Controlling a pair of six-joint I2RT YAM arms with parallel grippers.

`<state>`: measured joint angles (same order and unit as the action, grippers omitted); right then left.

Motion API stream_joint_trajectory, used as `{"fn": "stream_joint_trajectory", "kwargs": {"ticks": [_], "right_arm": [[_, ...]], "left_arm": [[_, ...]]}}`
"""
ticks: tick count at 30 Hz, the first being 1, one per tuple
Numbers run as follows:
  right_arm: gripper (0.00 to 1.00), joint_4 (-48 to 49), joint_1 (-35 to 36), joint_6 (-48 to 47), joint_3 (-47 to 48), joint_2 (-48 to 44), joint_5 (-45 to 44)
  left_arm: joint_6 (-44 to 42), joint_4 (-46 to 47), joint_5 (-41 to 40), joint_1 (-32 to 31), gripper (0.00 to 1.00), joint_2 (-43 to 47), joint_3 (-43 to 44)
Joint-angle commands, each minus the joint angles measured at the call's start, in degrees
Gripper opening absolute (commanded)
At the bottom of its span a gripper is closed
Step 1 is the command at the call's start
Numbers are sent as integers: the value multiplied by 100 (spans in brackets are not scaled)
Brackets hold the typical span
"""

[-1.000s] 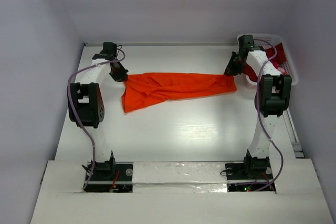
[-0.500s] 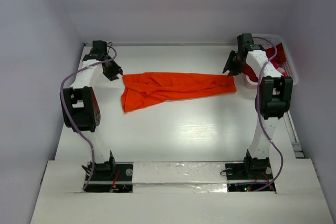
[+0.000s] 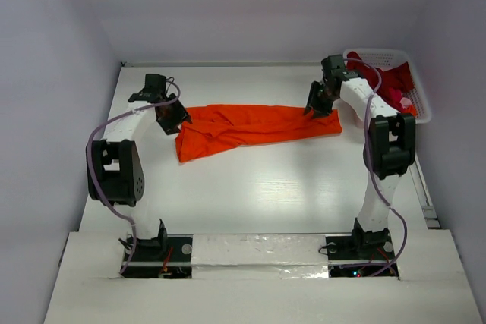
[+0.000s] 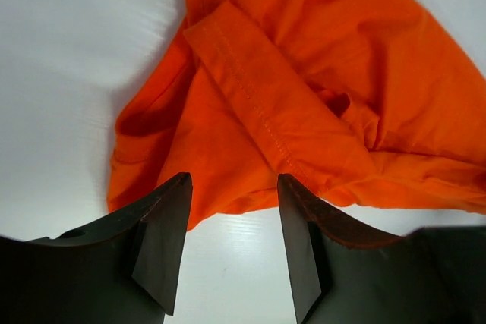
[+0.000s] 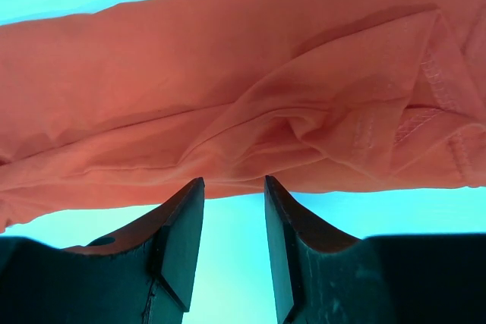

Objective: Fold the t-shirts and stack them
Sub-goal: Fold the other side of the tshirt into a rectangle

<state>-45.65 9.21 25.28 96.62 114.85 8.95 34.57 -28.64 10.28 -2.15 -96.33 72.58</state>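
- The left gripper [image 4: 231,187] is held at the left end of the orange t-shirt [image 3: 250,127], fingers spread, nothing pinched.
- The shirt is laid crumpled across the far table [image 3: 250,195].
- The right gripper [image 5: 234,187] is held at its right end, fingers parted, empty.
- Dark red t-shirts [image 3: 391,85] are piled in the white basket [image 3: 372,52], far right.

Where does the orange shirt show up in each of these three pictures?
Top view: the orange shirt lies stretched sideways across the far half of the table.
Left wrist: the shirt fills the upper right, crumpled, beyond the black fingers.
Right wrist: the shirt runs as a wide band across the upper half.
Shared landmark: the pale table around it, in all three.
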Motion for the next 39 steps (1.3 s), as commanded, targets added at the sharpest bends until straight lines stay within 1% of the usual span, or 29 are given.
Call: {"fn": "stream_joint_trajectory", "kwargs": {"ticks": [1, 5, 13, 21, 25, 30, 33, 39], "right_arm": [[43, 118, -7, 12, 164, 46, 71], [43, 38, -7, 65, 322, 187, 168], [43, -76, 98, 100, 621, 345, 168], [44, -85, 98, 74, 630, 381, 142], [44, -76, 98, 83, 630, 389, 160], [43, -146, 98, 48, 709, 389, 116], [43, -137, 98, 65, 727, 389, 116], [43, -93, 98, 100, 683, 381, 142]], "left_arm": [[15, 350, 289, -206, 46, -297, -7], [138, 395, 483, -365, 44, -711, 230], [314, 395, 501, -646, 43, -1229, 784], [376, 333, 527, -752, 43, -1160, 969], [279, 44, 545, -752, 43, -1151, 1127], [16, -510, 246, -752, 43, -941, 1522], [-38, -826, 202, -752, 43, -800, 1680], [112, -801, 439, -865, 43, -737, 1725]]}}
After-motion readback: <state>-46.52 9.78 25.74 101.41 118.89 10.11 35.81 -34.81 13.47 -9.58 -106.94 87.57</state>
